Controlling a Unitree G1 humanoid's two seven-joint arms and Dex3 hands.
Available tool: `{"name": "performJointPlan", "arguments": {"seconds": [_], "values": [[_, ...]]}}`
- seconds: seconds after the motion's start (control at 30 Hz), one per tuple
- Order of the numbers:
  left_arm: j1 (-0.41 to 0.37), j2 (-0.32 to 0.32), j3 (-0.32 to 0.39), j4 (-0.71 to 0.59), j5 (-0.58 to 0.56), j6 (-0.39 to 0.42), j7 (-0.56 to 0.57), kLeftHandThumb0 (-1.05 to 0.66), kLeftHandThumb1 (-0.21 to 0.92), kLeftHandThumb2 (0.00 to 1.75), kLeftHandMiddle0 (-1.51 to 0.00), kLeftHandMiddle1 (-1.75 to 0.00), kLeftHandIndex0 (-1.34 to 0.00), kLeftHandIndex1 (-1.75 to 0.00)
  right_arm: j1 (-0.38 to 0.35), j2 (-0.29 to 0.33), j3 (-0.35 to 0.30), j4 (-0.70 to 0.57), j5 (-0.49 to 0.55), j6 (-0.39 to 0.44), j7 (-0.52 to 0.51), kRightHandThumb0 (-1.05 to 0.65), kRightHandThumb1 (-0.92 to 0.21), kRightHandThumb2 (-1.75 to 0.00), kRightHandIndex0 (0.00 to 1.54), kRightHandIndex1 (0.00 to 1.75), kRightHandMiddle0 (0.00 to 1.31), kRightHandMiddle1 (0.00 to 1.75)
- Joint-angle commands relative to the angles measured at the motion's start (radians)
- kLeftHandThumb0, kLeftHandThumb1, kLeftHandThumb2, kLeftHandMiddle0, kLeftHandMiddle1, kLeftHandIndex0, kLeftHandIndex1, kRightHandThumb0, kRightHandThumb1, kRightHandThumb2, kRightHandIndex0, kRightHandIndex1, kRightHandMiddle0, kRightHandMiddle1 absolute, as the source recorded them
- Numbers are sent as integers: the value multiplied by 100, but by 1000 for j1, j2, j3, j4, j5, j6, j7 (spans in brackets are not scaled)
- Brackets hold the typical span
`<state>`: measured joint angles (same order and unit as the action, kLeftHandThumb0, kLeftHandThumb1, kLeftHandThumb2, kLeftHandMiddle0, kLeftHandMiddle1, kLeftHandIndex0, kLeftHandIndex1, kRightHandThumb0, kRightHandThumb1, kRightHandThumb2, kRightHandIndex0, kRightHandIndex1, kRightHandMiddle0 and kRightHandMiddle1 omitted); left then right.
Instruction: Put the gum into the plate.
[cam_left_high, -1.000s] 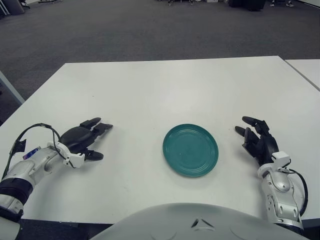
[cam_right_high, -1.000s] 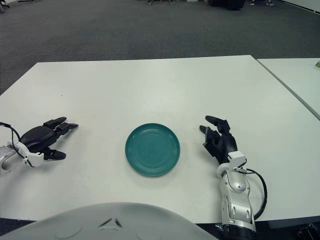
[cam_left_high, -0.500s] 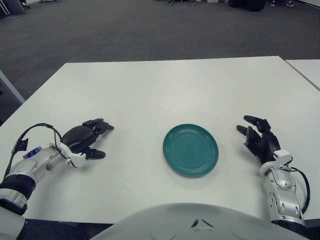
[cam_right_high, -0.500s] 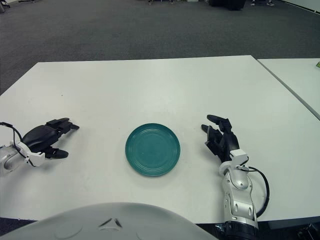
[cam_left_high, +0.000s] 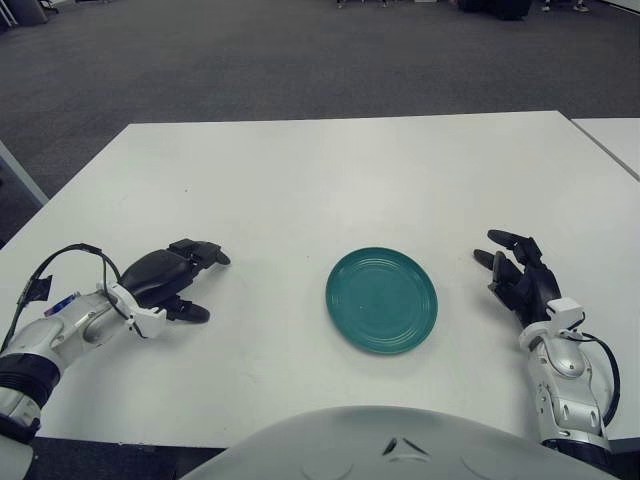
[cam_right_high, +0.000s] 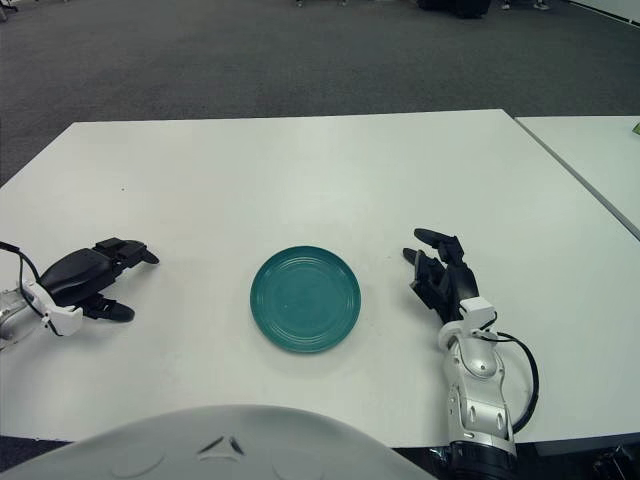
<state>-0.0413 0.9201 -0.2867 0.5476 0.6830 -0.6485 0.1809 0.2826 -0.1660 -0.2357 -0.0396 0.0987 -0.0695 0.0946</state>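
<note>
the gum shows only in the left eye view, a small blue-purple pack on the table at the left, partly hidden behind the left forearm, so its long axis and heading cannot be told. the plate (cam_left_high: 381, 300) is a round teal dish with faint concentric rings and a low raised rim, lying flat a little nearer the front edge of the tabletop (cam_left_high: 340, 180) than the far edge, roughly midway between the left and right edges; nothing lies in it.

the left hand (cam_left_high: 165, 279) shows near the front left corner, well apart from the plate, palm down, its black fingers stretched toward the plate and curled down slightly at the tips, the thumb set apart below them; it holds nothing visible. the right hand (cam_left_high: 519, 279) shows near the right edge, just right of the plate but apart from it, its black fingers spread and raised, gripping nothing. both have silver-white wrists with black cables looping off them.

the tabletop is smooth, matte white and rectangular. the right eye view shows more of a second white table (cam_right_high: 590, 165) past the right edge, while the left eye view shows more of the left forearm. grey carpet (cam_left_high: 250, 60) lies beyond.
</note>
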Motion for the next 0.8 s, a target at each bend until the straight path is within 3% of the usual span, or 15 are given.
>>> {"name": "performJointPlan", "arguments": {"seconds": [0.0, 0.1, 0.23, 0.33, 0.43, 0.77], "values": [[22, 62, 74, -58, -40, -7, -8, -99, 92, 21, -15, -88, 0, -152, -2, 6, 8, 30, -8, 30, -8, -86, -92, -87, 33, 46, 0, 101], [64, 87, 134, -131, -67, 8, -30, -98, 92, 25, -14, -120, -1, -159, -3, 7, 11, 32, -8, 26, -8, -86, -92, -86, 33, 46, 0, 102], [128, 96, 207, -236, -87, 63, -62, -93, 92, 27, -16, -142, -4, -160, -4, 6, 14, 34, -10, 22, -9, -85, -92, -87, 33, 46, 0, 102], [266, 109, 375, -501, -148, 186, -160, -89, 92, 28, -20, -150, -7, -159, -2, 8, 17, 33, -12, 20, -12, -85, -92, -87, 33, 46, 0, 103], [351, 63, 475, -674, -134, 307, -210, -81, 92, 33, -28, -141, -15, -150, 3, 9, 19, 33, -12, 17, -13, -85, -92, -86, 33, 46, 0, 105], [434, -93, 572, -772, -33, 480, -163, -66, 92, 45, -44, -120, -28, -136, 25, 12, 29, 27, -17, -11, -13, -84, -92, -85, 33, 45, 0, 105]]}}
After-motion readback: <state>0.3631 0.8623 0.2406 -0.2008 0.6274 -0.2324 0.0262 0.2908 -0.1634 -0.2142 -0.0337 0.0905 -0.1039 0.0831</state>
